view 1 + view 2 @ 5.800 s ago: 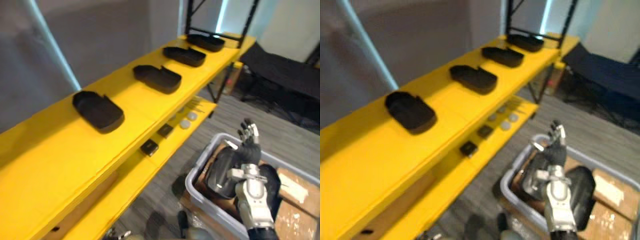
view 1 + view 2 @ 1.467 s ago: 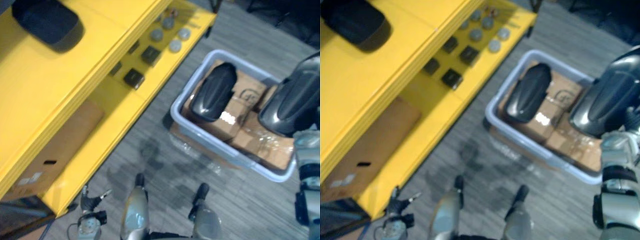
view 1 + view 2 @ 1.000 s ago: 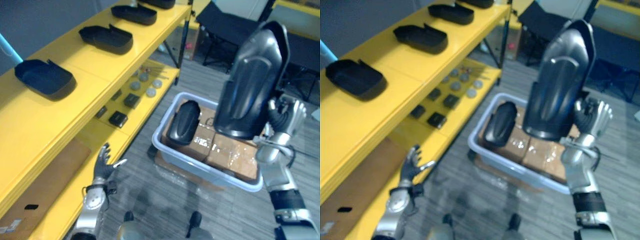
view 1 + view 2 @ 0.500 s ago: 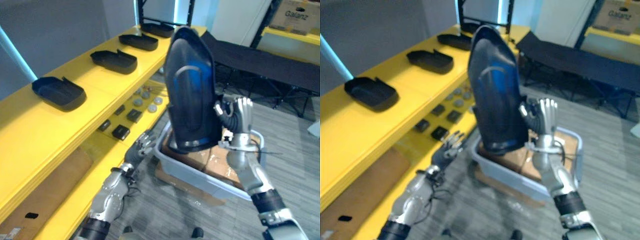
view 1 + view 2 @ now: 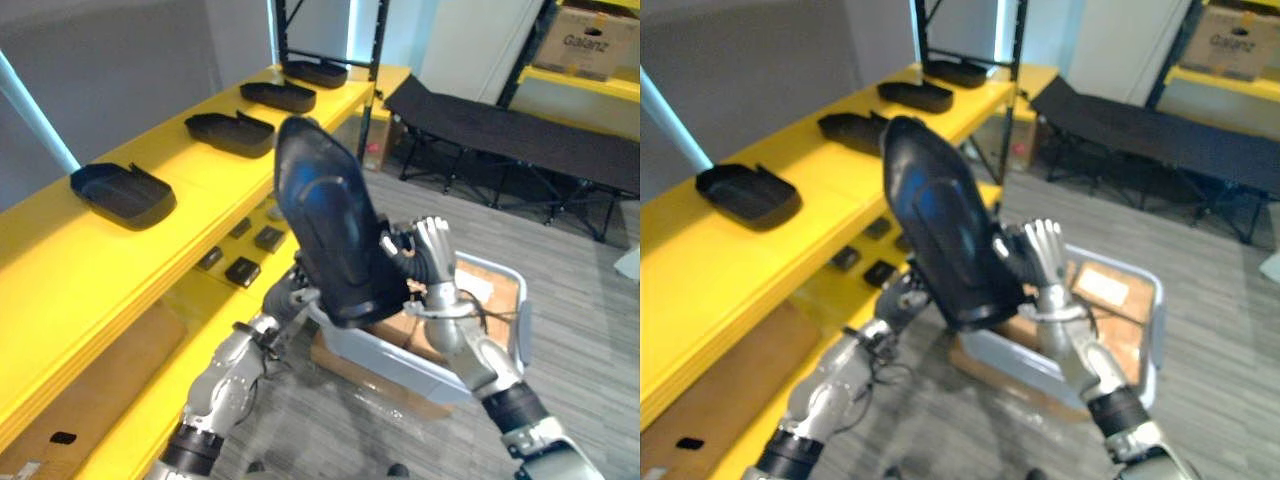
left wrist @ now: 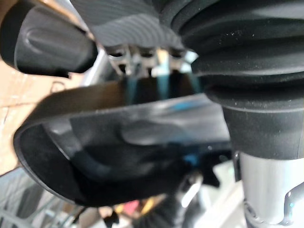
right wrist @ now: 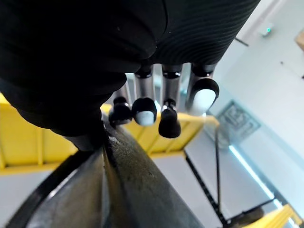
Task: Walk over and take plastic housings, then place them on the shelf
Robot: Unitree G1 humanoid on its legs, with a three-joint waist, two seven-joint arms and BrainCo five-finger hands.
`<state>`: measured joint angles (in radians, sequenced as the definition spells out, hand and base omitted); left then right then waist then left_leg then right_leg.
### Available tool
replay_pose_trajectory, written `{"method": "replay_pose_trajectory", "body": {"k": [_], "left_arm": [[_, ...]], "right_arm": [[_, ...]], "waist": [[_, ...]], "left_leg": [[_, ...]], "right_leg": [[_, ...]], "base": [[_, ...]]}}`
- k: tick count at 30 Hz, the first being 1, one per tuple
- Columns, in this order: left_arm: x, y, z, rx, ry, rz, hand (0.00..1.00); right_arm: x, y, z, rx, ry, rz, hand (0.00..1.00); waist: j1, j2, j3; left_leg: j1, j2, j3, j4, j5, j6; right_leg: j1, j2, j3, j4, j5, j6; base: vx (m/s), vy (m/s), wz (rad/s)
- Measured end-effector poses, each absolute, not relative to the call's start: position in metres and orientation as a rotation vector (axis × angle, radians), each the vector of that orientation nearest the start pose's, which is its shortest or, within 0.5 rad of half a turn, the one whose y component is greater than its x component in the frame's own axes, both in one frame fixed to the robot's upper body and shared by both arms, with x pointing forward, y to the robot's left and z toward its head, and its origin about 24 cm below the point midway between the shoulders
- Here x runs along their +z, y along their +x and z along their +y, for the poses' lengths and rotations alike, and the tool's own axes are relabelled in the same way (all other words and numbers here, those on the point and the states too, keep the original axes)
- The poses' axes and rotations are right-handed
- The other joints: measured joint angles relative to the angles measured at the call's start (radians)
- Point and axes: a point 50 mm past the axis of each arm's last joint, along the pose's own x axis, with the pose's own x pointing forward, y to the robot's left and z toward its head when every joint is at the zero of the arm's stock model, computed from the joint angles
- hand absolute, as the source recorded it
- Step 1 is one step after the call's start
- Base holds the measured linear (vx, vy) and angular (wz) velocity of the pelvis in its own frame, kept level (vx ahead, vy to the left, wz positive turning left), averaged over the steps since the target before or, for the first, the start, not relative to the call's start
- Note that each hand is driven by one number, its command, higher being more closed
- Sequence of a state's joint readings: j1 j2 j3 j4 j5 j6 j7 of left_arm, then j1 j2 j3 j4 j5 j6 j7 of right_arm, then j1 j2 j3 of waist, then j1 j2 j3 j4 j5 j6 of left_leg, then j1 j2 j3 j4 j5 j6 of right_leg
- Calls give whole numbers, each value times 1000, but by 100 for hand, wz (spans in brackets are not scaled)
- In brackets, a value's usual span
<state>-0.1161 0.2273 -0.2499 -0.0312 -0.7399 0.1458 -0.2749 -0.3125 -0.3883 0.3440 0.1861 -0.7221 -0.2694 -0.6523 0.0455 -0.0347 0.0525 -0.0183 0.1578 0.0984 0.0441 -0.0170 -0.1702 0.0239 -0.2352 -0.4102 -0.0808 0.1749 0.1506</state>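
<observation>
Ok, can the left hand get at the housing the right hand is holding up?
Probably yes. The left hand sits right by the lower edge of the housing, which the right hand holds upright above the grey bin, and nothing stands between them.

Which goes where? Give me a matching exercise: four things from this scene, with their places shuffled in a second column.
Things:
1 raised black housing
2 grey bin
3 small black blocks
4 nearest shelved housing

Places:
a on the top yellow shelf
b gripped in the right hand
c on the lower yellow shelf
d low down beside the shelves

Pairs: 1-b, 2-d, 3-c, 4-a
</observation>
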Motion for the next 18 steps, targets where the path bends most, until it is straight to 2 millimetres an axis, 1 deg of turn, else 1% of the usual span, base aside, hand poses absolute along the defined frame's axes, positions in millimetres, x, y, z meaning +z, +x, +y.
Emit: {"method": "replay_pose_trajectory", "body": {"k": [4,6,7,10,14,18], "left_arm": [[69,259,100,-617,-482,50,0],[69,259,100,-598,-455,51,0],[68,259,100,-584,-427,54,100],[65,260,101,-539,-355,63,100],[64,261,104,-479,-305,63,100],[58,261,113,-377,-257,62,100]], "right_arm": [[91,286,-124,-66,-938,-719,100],[89,286,-123,-70,-931,-711,100],[88,286,-122,-70,-926,-704,100],[86,286,-120,-72,-899,-693,100],[84,284,-114,-68,-865,-692,100],[80,277,-102,-53,-801,-711,100]], "waist": [[4,11,-7],[5,13,-8],[7,13,-8],[13,13,-8],[20,13,-8],[23,13,-8]], "left_leg": [[0,0,-4,0,0,0],[0,0,-5,1,0,0],[0,0,-7,1,1,0],[0,0,-9,0,2,-1],[0,0,-16,0,2,-1],[0,0,-21,-1,2,-1]], "right_leg": [[3,0,-4,0,-1,-1],[5,0,-6,0,-1,-1],[6,1,-8,0,-1,-2],[7,1,-11,0,-3,-4],[10,1,-22,0,-6,-8],[12,2,-28,0,-7,-10]], "base": [[0,0,0],[-5,8,2],[0,0,0],[0,0,0],[-3,15,5],[3,8,2]]}}
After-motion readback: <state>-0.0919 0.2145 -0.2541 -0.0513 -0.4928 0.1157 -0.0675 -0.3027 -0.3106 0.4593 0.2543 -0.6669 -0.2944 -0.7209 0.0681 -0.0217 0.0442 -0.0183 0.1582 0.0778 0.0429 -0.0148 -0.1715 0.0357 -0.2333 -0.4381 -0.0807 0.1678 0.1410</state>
